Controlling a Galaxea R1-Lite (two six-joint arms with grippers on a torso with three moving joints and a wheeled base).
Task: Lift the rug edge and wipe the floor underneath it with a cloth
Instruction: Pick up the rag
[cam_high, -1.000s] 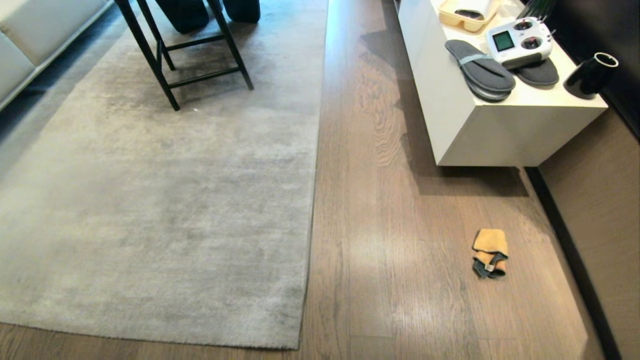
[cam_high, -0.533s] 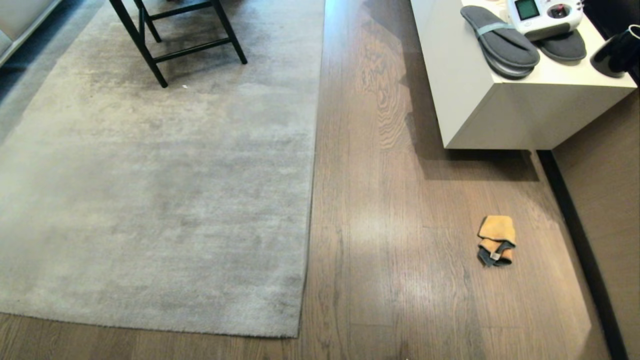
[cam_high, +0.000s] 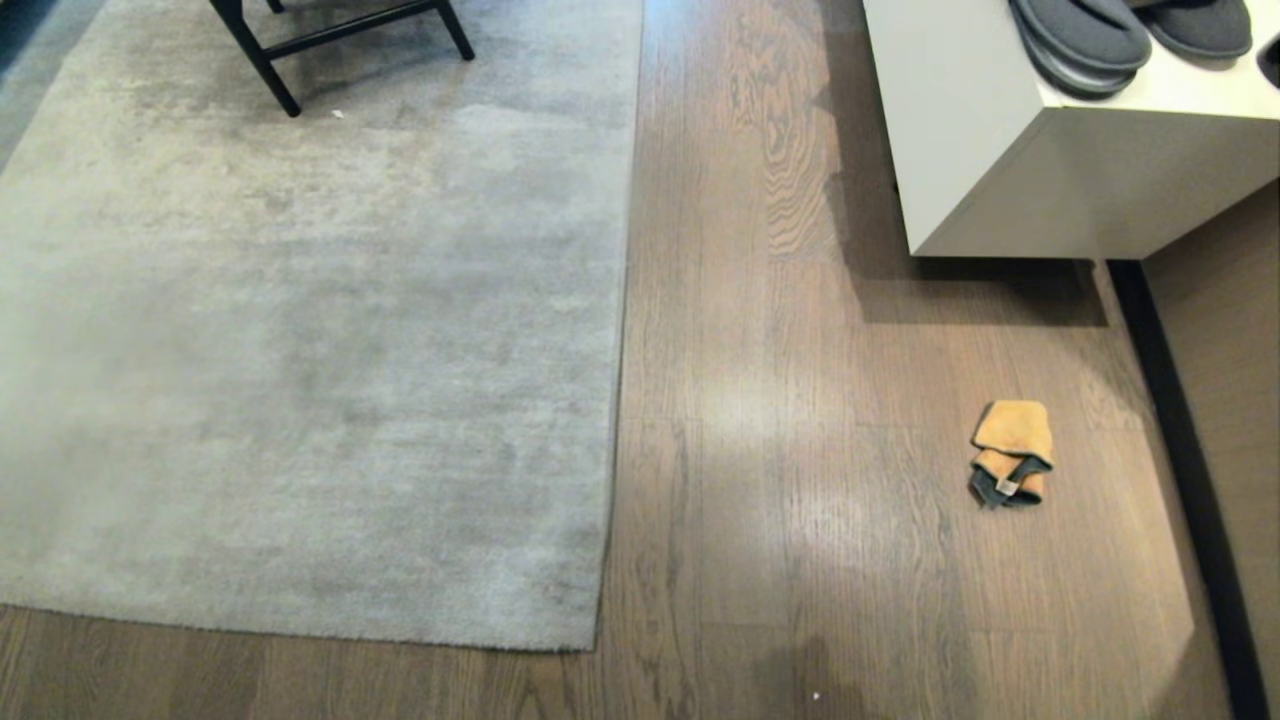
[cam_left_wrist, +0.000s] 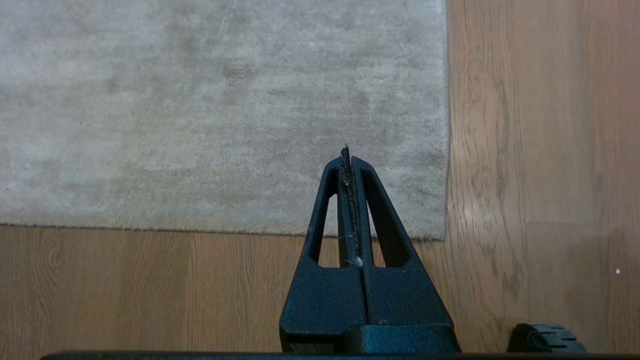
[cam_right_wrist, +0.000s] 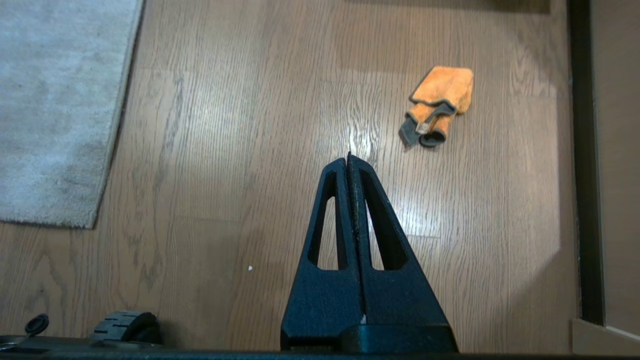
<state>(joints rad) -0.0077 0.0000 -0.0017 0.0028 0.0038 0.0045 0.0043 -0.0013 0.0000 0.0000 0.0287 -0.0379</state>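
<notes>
Looking down: the robot's head has tipped lower than it was a moment ago, so the whole picture slid; the rug, the cloth and the cabinet did not move by themselves
What that means: this looks like the robot getting a good look at the floor before it starts; no part of the job is done yet
Rug edge: the rug edge (cam_high: 612, 400) lies flat on the wood, and its near corner is right below the left arm
Cloth: the cloth (cam_high: 1012, 454) sits folded on the bare wood, well apart from the rug, near the dark strip along the wall (cam_high: 1175, 430)
Left claw: the left gripper (cam_left_wrist: 347, 152) is shut tight with nothing in it, and hangs over the rug corner
Right claw: the right gripper (cam_right_wrist: 348, 159) is shut too and holds nothing; it hangs above the wood with the cloth a bit ahead of it
Floor: the floor (cam_high: 790, 450) is brown wood planks with dark lines and a shiny patch of light
Speck: a tiny white dot (cam_high: 816, 696) lies on the wood close by; it may be a crumb, but it is too small to tell
Room: a white cabinet (cam_high: 960, 130) stands on the right with grey slippers (cam_high: 1085, 40) on top; black chair legs (cam_high: 262, 70) stand on the far part of the rug
</notes>
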